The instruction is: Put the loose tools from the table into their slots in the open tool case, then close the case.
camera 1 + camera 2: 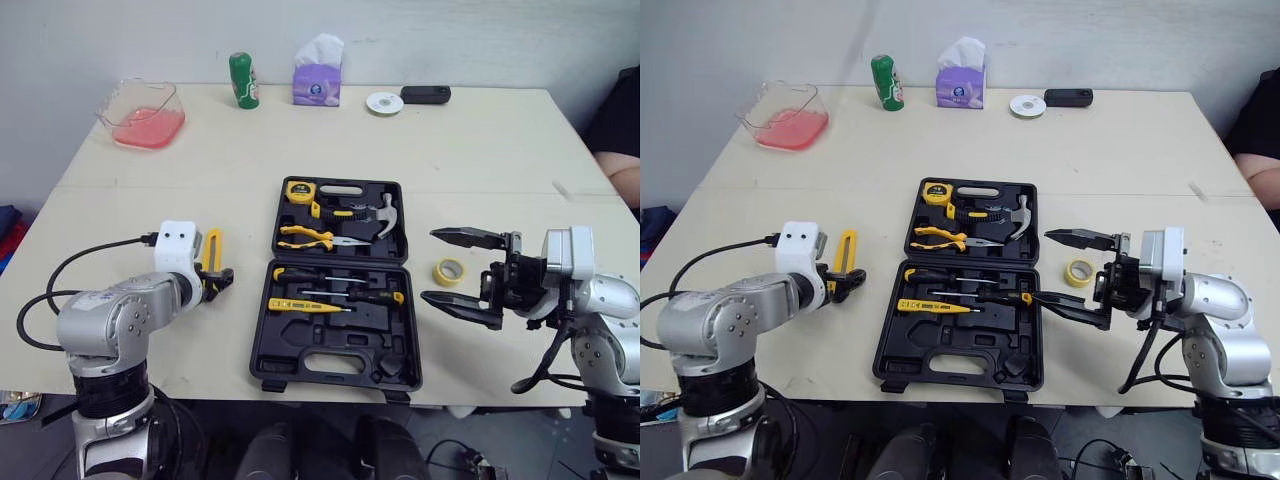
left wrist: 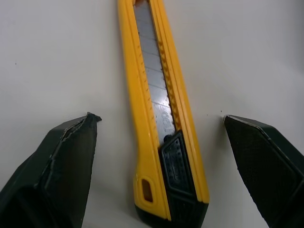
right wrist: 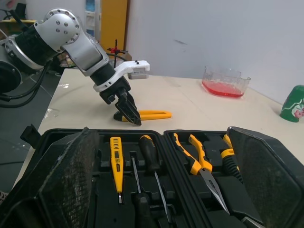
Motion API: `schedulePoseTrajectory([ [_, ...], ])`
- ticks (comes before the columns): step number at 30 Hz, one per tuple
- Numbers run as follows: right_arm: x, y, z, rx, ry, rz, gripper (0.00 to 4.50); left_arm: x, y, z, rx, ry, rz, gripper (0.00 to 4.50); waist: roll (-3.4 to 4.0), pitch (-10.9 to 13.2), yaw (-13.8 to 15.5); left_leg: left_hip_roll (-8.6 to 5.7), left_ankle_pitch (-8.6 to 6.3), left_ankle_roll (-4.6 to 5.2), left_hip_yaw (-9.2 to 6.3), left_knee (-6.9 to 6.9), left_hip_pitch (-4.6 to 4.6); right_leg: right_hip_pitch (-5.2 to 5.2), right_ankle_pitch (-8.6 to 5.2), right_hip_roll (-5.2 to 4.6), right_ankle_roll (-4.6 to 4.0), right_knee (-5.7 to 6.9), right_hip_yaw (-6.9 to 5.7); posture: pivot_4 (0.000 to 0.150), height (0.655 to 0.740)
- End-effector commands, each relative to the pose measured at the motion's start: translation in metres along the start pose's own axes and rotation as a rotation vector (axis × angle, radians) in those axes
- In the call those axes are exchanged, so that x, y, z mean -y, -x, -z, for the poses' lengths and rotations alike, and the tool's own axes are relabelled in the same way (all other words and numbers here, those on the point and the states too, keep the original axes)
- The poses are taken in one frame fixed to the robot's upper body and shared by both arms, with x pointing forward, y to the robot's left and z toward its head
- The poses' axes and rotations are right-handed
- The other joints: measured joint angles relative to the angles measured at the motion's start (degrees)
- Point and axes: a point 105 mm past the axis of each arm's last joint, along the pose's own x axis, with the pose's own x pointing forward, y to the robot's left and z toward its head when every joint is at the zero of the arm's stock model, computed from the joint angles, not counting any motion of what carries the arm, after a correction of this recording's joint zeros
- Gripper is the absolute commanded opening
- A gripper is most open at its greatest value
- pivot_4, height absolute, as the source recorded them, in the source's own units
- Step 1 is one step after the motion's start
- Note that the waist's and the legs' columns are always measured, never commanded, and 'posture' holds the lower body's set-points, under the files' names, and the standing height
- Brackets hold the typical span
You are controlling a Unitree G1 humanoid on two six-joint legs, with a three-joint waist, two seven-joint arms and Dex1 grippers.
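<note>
Left gripper (image 2: pixel 160 118) is low over the yellow utility knife (image 1: pixel 212 250), fingers spread to either side of it and not touching. The knife lies flat on the table (image 1: pixel 480 150), just left of the open tool case (image 1: pixel 262 340). Right gripper (image 1: pixel 430 266) is spread wide beside the case's right edge, near a roll of yellow tape (image 1: pixel 449 271).

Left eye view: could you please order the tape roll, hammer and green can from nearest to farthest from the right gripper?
1. Tape roll, just beside the right gripper.
2. Hammer, inside the case.
3. Green can, far back left.
</note>
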Motion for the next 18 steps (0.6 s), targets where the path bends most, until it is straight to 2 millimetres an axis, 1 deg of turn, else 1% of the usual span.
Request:
schedulePoseTrajectory([
  [1,-0.001,-0.001,-0.012,0.033,0.040,0.003,4.50,-0.001,-0.004,-0.007,0.031,-0.002,-0.009,4.48,0.00,0.0,0.0,0.00,0.00,0.00,0.00,0.00,0.00,0.00,0.00,0.00,0.00,0.00,0.00,0.150,0.7400],
  [9,0.000,-0.004,-0.012,0.034,0.052,0.016,4.50,-0.003,-0.010,-0.002,0.015,0.000,-0.005,4.48,0.00,0.0,0.0,-0.01,0.03,-0.01,0.00,0.00,0.02,0.00,0.00,-0.02,0.00,0.05,0.00,0.150,0.7400],
  [13,0.001,-0.004,-0.013,0.032,0.067,0.020,4.50,-0.006,-0.012,0.015,-0.036,0.015,0.003,4.48,0.01,0.0,0.0,-0.01,0.05,-0.02,0.00,0.00,0.04,0.00,0.00,-0.03,0.00,0.07,0.01,0.150,0.7400],
  [18,0.001,-0.006,-0.013,0.031,0.063,0.016,4.50,-0.003,-0.012,0.025,-0.057,0.016,0.013,4.48,0.03,0.0,-0.1,0.00,0.04,-0.02,0.00,0.00,0.06,0.01,0.00,-0.04,0.00,0.07,0.02,0.150,0.7400],
])
